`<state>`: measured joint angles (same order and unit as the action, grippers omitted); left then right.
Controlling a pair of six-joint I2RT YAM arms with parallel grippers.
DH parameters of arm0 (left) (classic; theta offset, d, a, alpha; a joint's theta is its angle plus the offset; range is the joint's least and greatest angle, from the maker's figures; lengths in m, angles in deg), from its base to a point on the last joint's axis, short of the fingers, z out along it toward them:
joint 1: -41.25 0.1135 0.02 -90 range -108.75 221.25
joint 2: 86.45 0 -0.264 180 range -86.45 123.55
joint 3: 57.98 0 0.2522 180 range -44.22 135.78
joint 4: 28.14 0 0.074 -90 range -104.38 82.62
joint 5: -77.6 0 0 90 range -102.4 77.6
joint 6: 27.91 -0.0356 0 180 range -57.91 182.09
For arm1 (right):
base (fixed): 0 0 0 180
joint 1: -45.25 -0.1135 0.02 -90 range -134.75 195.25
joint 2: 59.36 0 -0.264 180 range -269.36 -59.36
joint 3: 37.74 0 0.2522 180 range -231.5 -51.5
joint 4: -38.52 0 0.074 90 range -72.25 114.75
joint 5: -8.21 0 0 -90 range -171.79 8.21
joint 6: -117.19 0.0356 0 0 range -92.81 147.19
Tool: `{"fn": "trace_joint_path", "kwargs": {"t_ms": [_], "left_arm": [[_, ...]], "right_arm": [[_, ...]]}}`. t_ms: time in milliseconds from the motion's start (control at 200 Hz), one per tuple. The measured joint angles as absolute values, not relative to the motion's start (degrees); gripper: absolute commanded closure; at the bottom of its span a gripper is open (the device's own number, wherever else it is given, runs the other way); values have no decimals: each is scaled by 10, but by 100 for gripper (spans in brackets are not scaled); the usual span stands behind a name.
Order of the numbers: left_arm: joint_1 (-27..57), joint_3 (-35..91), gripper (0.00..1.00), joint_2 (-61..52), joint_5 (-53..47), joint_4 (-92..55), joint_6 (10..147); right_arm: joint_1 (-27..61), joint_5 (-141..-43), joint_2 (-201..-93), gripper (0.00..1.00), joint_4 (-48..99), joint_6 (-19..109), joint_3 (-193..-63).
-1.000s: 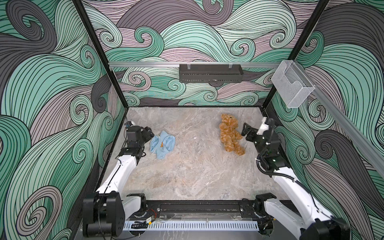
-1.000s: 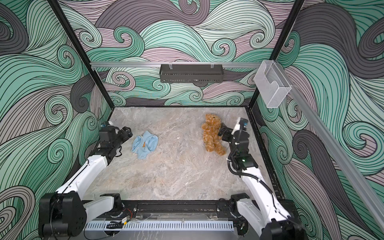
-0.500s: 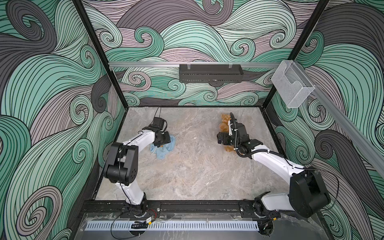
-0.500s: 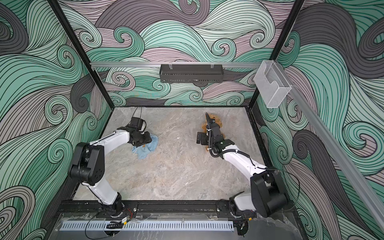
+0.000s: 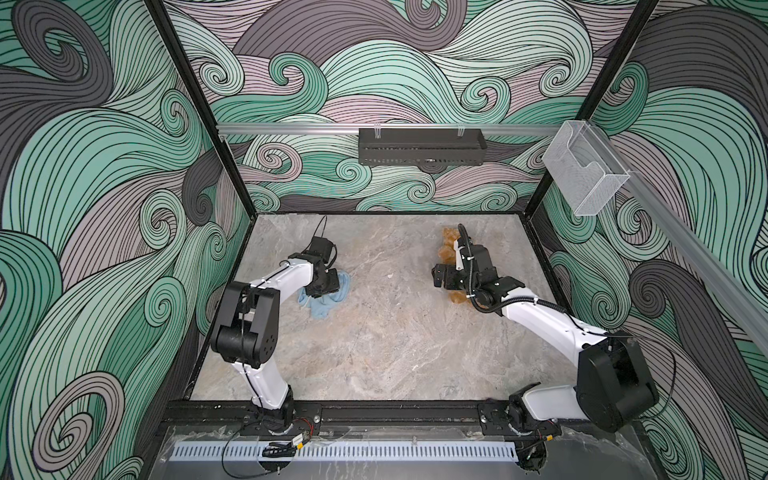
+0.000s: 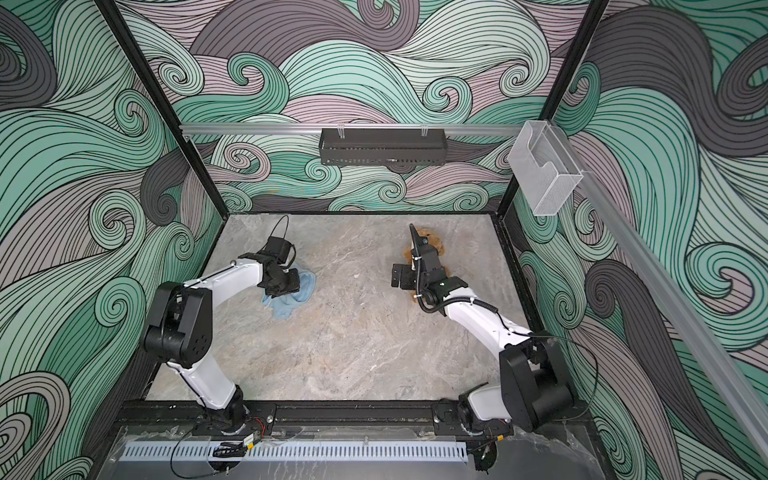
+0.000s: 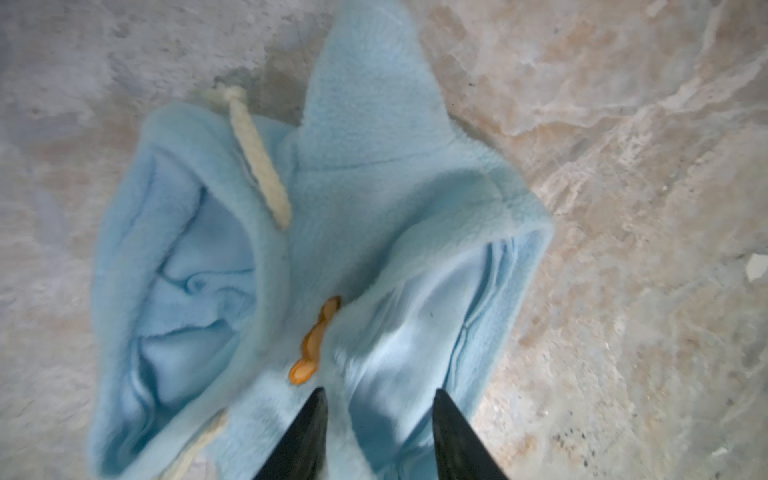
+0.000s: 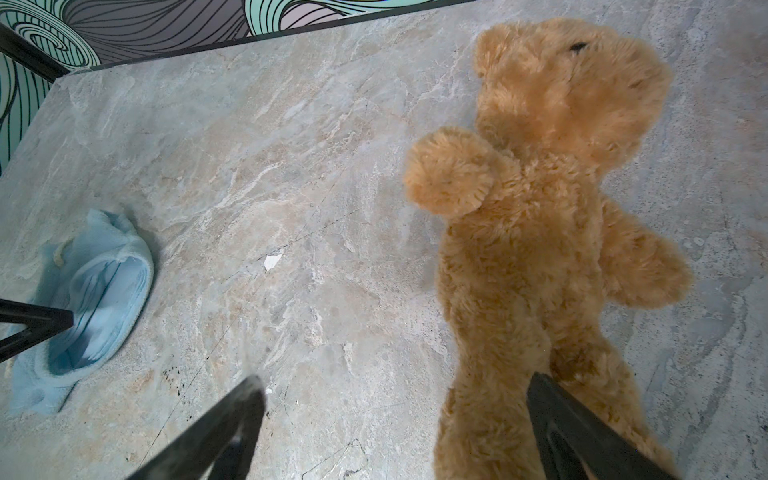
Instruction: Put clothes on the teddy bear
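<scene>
The teddy bear lies face up at the back right of the marble table; in both top views my right arm hides most of it. My right gripper hangs open over its legs, with one leg between the jaws and one finger lying over the fur. The light blue shirt lies crumpled at the back left. My left gripper is pressed into it from above, part open around a raised fold of the fabric.
A black tray hangs on the back wall. A silvery-white mesh holder sticks out from the right rail. Patterned walls close the table in on three sides. A small white fleck lies between shirt and bear.
Both arms have come down from their higher poses, the left onto the shirt, the right over the bear. The left jaws have narrowed onto the fabric. Little has moved in the last half second.
</scene>
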<state>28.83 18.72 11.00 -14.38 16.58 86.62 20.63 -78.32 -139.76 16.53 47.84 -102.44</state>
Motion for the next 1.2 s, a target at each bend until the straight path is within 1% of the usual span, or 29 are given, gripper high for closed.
{"fn": "trace_joint_path", "kwargs": {"t_ms": [150, 300, 460, 575, 600, 660, 860, 950, 1070, 1125, 1201], "left_arm": [[288, 186, 56, 96, -168, 165, 867], [288, 190, 62, 131, -173, 166, 867], [288, 195, 78, 161, -170, 166, 866], [288, 195, 91, 162, -157, 162, 865], [288, 195, 95, 161, -153, 159, 864], [286, 189, 100, 157, -138, 144, 860], [261, 132, 100, 100, -55, 78, 842], [221, 112, 100, 67, -20, 48, 830], [168, 89, 100, 21, 14, 11, 820], [160, 73, 100, 2, 23, -6, 819], [160, 49, 100, -17, 27, -25, 820]], "right_arm": [[206, -801, -1417, 1, 172, 483, -1024], [206, -815, -1435, 1, 172, 487, -1025], [206, -820, -1435, 1, 172, 487, -1025], [206, -822, -1435, 1, 172, 488, -1025], [206, -823, -1435, 1, 172, 488, -1025], [206, -823, -1435, 1, 172, 489, -1025], [203, -840, -1435, 3, 175, 493, -1024], [189, -858, -1434, 3, 190, 490, -1020], [137, -891, -1434, 4, 222, 486, -1006], [114, -902, -1441, 8, 233, 487, -1005], [89, -925, -1464, 18, 262, 495, -1005]]}}
